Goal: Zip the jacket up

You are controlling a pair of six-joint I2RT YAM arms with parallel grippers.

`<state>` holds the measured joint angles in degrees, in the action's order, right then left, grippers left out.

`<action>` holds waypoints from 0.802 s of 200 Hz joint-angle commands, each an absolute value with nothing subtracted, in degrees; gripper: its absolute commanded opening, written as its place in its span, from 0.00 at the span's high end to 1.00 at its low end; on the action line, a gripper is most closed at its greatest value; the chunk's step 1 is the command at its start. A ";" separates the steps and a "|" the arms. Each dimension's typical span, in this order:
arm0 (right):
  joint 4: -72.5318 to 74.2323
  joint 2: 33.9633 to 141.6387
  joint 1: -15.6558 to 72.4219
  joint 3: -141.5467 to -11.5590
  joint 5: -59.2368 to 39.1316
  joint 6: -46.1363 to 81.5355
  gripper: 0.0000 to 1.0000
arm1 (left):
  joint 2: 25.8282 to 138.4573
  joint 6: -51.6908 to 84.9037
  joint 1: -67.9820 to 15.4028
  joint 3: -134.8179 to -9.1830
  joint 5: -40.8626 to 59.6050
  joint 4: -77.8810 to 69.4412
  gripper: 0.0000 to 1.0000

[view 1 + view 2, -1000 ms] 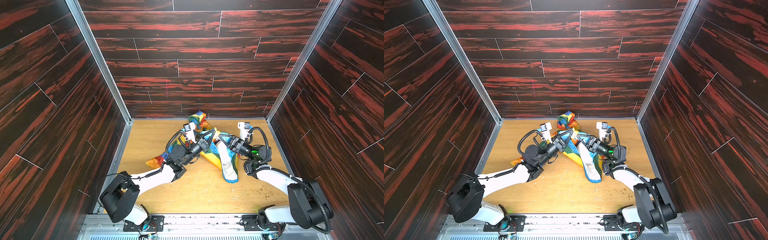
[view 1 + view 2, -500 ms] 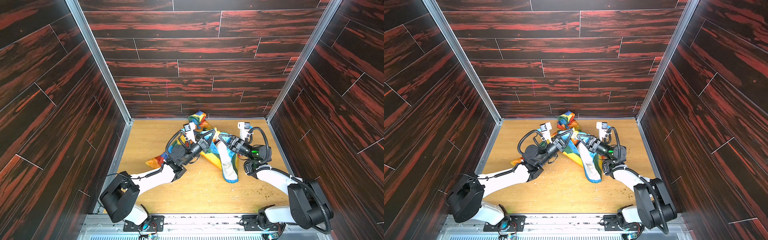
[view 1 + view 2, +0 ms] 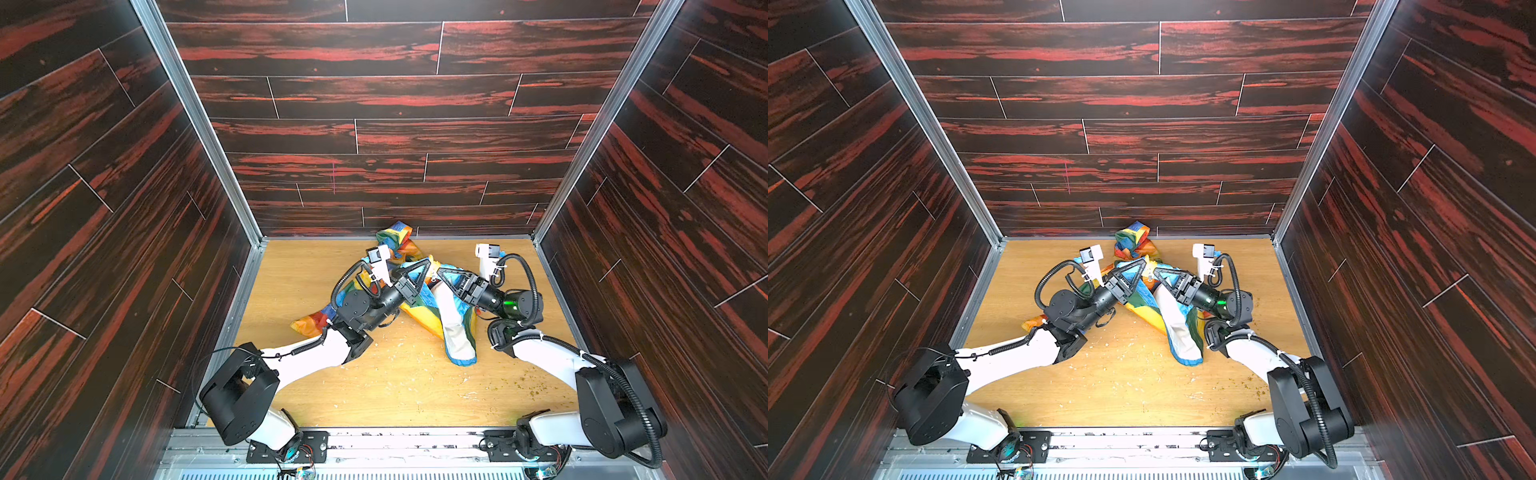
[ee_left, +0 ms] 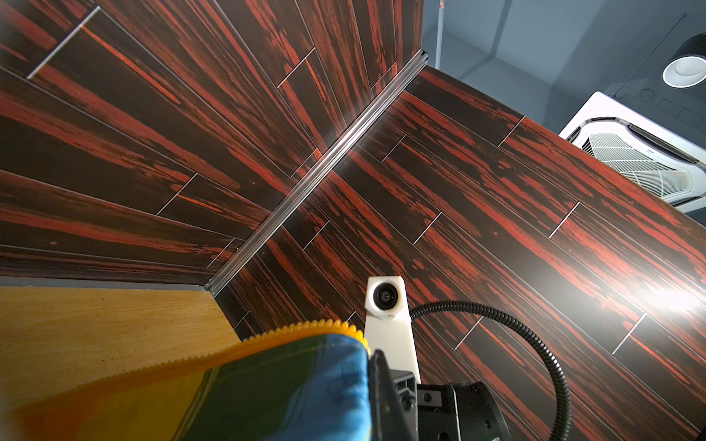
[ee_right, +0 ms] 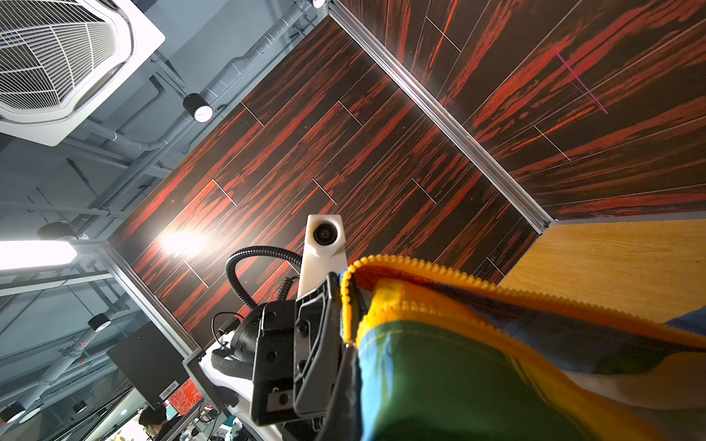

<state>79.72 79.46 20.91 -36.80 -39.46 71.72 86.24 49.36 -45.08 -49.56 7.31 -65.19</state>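
Just above the crumpled jacket [image 3: 453,328], the left gripper [image 3: 427,264] and right gripper [image 3: 439,272] each pinch a yellow zipper edge [image 5: 439,272], tips nearly touching; next, likely joining the ends.

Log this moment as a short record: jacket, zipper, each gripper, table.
jacket: crumpled mid-table, white lining showing, one edge lifted between the grippers
zipper: yellow teeth, two rows apart in the right wrist view, not joined there
left gripper: shut on the jacket's raised edge
right gripper: shut on the jacket, tip close to the left gripper's
table: light wood, crumbs scattered toward the front
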 commanded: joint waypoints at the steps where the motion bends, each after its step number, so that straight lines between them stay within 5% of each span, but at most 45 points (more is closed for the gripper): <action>1: 82.44 76.86 21.36 -38.58 -39.43 71.41 1.00 | 85.82 49.70 -45.35 -48.88 7.63 -68.60 1.00; 160: 82.44 76.79 21.36 -38.66 -39.75 71.62 1.00 | 86.98 50.54 -45.35 -50.11 6.94 -70.09 1.00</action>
<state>79.53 78.72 20.91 -36.82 -39.64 71.75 87.00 50.02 -45.08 -49.08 7.05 -66.54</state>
